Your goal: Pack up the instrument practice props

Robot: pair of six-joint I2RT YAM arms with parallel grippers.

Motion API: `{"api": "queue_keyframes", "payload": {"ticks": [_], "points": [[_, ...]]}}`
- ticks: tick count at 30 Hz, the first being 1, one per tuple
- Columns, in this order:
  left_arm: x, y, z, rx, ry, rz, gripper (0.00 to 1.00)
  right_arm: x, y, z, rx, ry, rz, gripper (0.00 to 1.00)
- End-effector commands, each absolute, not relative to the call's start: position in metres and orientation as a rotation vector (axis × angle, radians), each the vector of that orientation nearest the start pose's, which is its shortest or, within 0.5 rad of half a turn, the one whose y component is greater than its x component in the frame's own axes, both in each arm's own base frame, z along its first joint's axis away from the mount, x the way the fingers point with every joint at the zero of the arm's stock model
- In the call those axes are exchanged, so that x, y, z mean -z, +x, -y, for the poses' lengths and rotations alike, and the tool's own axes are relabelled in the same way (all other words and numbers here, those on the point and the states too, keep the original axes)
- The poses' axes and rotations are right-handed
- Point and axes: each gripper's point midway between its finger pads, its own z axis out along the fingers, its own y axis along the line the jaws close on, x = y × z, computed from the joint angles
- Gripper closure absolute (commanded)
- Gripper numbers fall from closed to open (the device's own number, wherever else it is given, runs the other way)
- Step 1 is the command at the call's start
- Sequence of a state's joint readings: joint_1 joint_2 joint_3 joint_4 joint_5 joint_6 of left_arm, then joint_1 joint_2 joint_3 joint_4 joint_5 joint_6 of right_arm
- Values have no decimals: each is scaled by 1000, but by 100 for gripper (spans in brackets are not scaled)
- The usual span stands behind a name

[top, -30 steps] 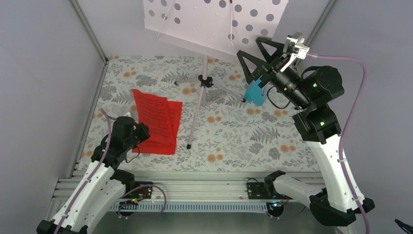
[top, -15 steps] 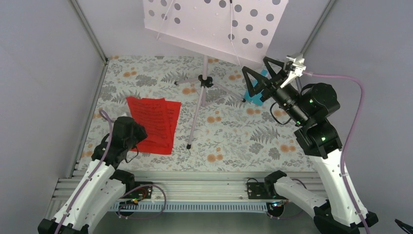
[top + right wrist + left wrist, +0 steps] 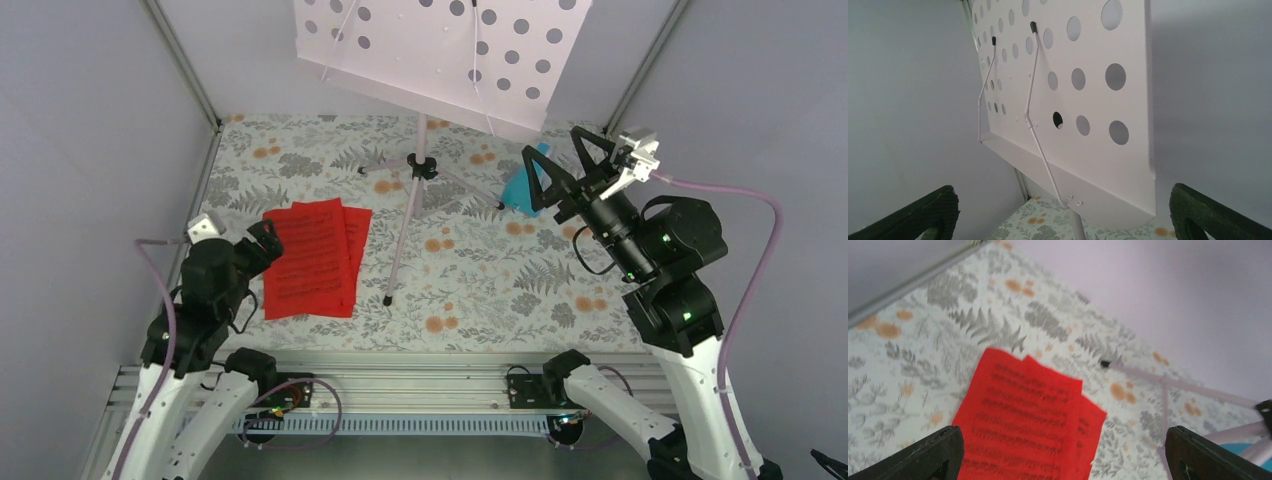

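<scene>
Two red sheets of printed music (image 3: pixel 312 258) lie flat and overlapping on the floral mat, left of the stand's pole. My left gripper (image 3: pixel 262 248) is open at their left edge, holding nothing; in the left wrist view the red sheets (image 3: pixel 1023 425) lie below and between its spread fingers (image 3: pixel 935 457). The silver tripod music stand (image 3: pixel 407 215) stands mid-table, its pale perforated desk (image 3: pixel 440 50) at the top. The turquoise metronome (image 3: pixel 517 190) sits right of the tripod, partly hidden by my open right gripper (image 3: pixel 555 150). The right wrist view faces the desk (image 3: pixel 1088 100).
Grey walls and aluminium corner posts (image 3: pixel 185 65) enclose the floral mat (image 3: pixel 480 280) on three sides. The tripod's legs (image 3: pixel 460 190) spread across the mat's middle. A metal rail (image 3: pixel 400 390) carrying both arm bases runs along the near edge.
My left gripper opened, let go of the red sheets and drew back left; the sheets now lie flat. My right arm moved slightly right and down, staying open.
</scene>
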State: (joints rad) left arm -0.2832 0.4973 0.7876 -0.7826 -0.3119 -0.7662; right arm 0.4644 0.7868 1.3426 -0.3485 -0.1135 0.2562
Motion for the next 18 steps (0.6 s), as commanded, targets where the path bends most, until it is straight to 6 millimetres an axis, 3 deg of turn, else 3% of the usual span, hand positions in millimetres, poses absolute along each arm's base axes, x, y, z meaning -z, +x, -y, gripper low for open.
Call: {"api": "queue_keyframes", "payload": {"ticks": [1, 5, 10, 14, 18], "points": [[-299, 215, 7, 314, -531, -1831, 0, -519, 212, -121, -622, -230, -1400, 0], [-318, 227, 51, 489, -277, -1824, 0, -500, 207, -116, -625, -213, -1415, 0], [-287, 247, 117, 781, -60, -1948, 1, -449, 207, -115, -682, -149, -1499, 0], [-283, 252, 163, 914, 90, -1906, 2, -378, 221, -128, -865, 10, -1646, 0], [-285, 260, 215, 980, 343, -1895, 2, -302, 230, -162, -1143, 110, -1795, 0]]}}
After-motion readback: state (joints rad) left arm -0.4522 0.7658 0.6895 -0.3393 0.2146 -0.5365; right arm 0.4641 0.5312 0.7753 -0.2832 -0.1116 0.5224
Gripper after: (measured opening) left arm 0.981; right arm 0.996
